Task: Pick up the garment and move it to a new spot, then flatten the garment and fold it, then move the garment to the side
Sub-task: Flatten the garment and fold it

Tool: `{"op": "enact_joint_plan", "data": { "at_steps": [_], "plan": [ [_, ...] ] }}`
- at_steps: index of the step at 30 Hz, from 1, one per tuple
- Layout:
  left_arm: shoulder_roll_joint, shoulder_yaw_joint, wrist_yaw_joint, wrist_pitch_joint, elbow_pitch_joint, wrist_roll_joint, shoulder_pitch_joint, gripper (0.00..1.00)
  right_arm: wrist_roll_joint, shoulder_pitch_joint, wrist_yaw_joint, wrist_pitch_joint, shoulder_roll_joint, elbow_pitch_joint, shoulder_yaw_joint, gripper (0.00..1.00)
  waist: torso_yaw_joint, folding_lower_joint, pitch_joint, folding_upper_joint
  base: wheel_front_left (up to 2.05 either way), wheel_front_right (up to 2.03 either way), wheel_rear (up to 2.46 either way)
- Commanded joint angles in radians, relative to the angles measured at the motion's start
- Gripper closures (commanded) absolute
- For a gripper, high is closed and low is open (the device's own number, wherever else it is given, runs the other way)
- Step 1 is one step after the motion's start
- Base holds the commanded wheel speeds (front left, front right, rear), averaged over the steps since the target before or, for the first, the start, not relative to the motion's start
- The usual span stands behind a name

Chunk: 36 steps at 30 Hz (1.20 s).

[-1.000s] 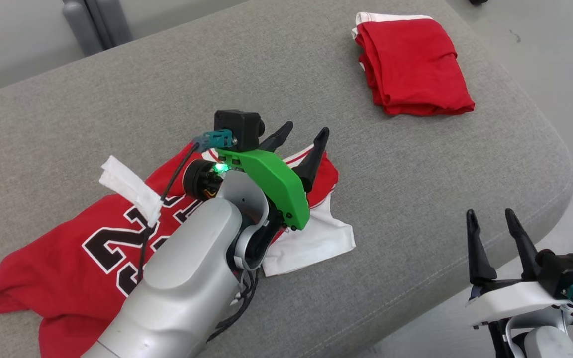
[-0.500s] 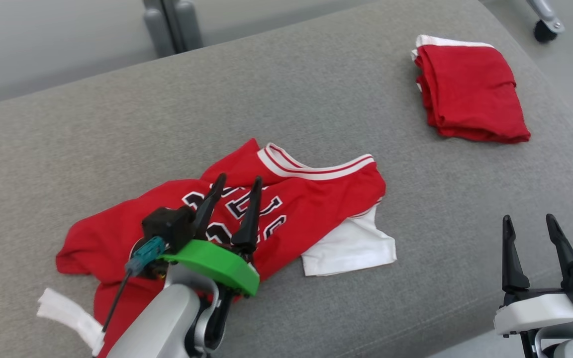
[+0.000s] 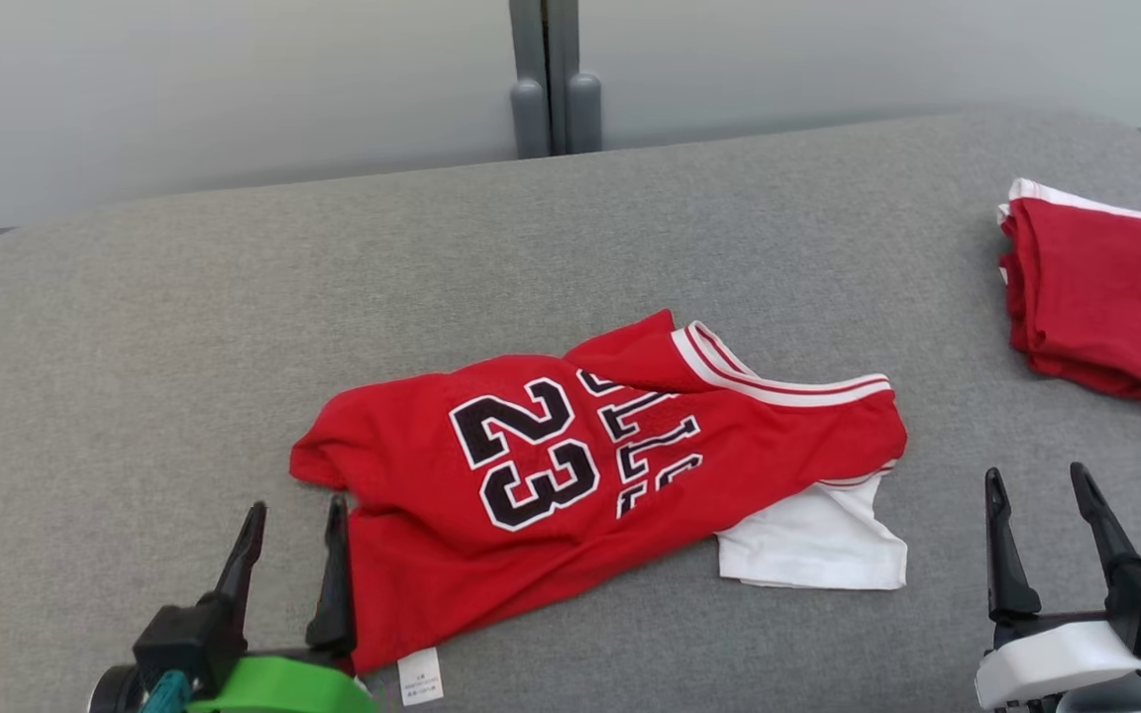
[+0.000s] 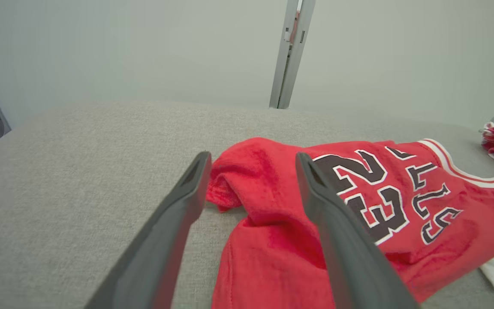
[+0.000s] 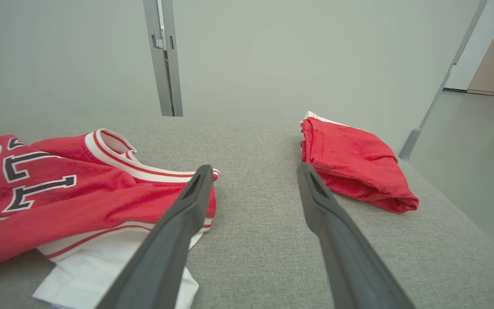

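We get bright, even, diffuse light and faint soft shadows. Head view is sharp; wrist views bow at edges, near fingers [image 4: 165, 240] slightly soft.

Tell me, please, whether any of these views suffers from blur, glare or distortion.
Head view: even, soft light, no glare, numbers on the jersey crisp, only faint shadow under its edge. Left wrist view: the left hand looms large and slightly soft near the lens; cloth beyond is sharp. Right wrist view: likewise for the right hand, the folded red garment clear.
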<state>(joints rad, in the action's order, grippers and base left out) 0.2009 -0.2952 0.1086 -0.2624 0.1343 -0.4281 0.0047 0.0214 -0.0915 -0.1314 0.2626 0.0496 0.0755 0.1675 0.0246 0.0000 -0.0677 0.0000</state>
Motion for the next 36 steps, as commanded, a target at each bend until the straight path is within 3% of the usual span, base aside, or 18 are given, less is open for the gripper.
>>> {"op": "enact_joint_plan", "data": {
  "at_steps": [1, 8, 12, 22, 32, 36],
  "plan": [
    [-0.018, 0.04, -0.02, -0.003, -0.009, 0.024, 0.039, 0.0, 0.007, -0.02, 0.002, 0.003, 0.002, 0.008, -0.005, 0.0, -0.054, 0.0, 0.048, 0.0, 0.0, 0.0, 0.0],
    [-0.109, 0.194, -0.164, -0.003, -0.005, 0.126, 0.153, 0.0, 0.002, -0.044, 0.002, 0.003, 0.002, 0.028, -0.024, 0.0, -0.078, 0.0, 0.061, 0.0, 0.0, 0.0, 0.0],
    [-0.132, 0.238, -0.204, -0.003, 0.007, 0.169, 0.17, 0.0, -0.011, -0.048, 0.002, 0.003, 0.002, 0.04, -0.046, 0.0, -0.079, 0.0, 0.063, 0.0, 0.0, 0.0, 0.0],
    [-0.15, 0.284, -0.232, -0.003, 0.012, 0.205, 0.157, 0.0, -0.029, -0.046, 0.002, 0.003, 0.002, 0.05, -0.066, 0.0, -0.069, 0.0, 0.069, 0.0, 0.0, 0.0, 0.0],
    [-0.15, 0.224, -0.239, -0.002, 0.047, 0.181, 0.205, 0.0, -0.021, -0.031, 0.002, 0.003, 0.002, 0.025, -0.079, 0.0, -0.057, 0.0, 0.075, 0.0, 0.0, 0.0, 0.0],
    [-0.099, 0.186, -0.238, 0.043, 0.079, 0.142, 0.212, 0.0, 0.0, -0.036, 0.002, 0.003, 0.003, 0.068, -0.121, 0.0, -0.051, 0.0, 0.076, 0.0, 0.0, 0.0, 0.0]
  ]
}}
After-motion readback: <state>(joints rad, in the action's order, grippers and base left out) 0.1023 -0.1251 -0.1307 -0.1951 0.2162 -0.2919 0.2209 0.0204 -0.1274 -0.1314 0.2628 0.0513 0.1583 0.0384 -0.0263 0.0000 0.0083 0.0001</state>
